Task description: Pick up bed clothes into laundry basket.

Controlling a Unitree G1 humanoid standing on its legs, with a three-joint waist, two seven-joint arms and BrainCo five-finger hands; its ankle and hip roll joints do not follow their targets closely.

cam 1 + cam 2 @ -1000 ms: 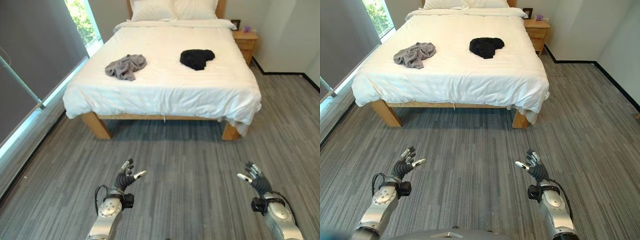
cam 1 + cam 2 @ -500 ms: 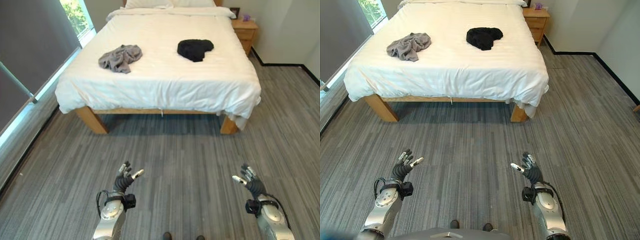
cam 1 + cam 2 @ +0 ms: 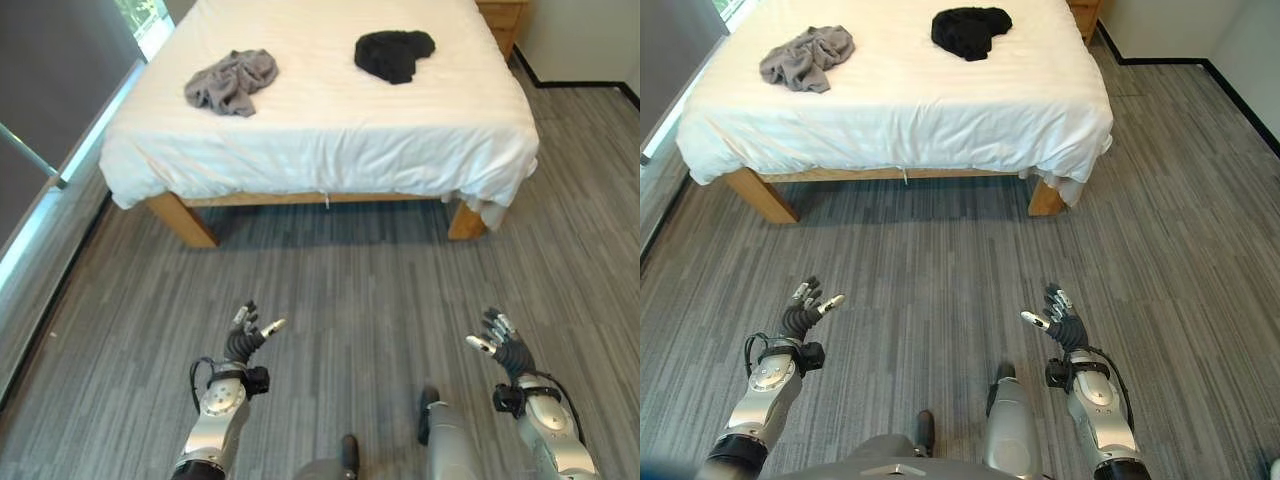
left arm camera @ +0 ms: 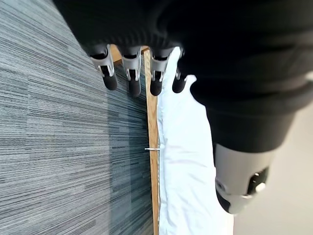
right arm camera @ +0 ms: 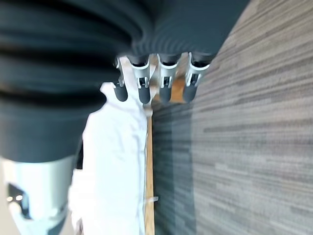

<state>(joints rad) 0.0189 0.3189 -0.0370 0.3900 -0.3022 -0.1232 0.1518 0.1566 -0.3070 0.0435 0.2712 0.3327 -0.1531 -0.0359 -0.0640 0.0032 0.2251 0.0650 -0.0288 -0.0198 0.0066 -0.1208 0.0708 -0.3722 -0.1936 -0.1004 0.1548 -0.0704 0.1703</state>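
Change since a moment ago: the whole scene is shifted in both eye views, so the camera is judged to have moved. The head of the bed and the nightstand are now cut off at the far edge, and more grey floor is seen near the robot. The clothes are lying just as they lay on the sheet.
Meaning for the task: the approach to the bed is judged to be under way; nothing is picked up yet, and no laundry basket is seen.
Left eye view: the bed (image 3: 330, 150) is seen at the far side, white sheet over a wooden frame. The grey garment (image 3: 230, 80) is crumpled far left on it; the black garment (image 3: 393, 52) is bunched just right of centre, well apart from it. The left hand (image 3: 244, 341) is held low at near left, fingers spread and relaxed, nothing grasped.
Right eye view: the same layout is shown. The right hand (image 3: 1060, 324) is raised over the floor (image 3: 940, 260) at near right, fingers released and empty.
Left wrist view: past straight dark-tipped fingers (image 4: 131, 73), the wooden bed rail and hanging sheet are shown edge-on, which the eye views do not give.
Right wrist view: the fingers are likewise straight; a dark sliver beyond the sheet may be the black garment, though this cannot be told.
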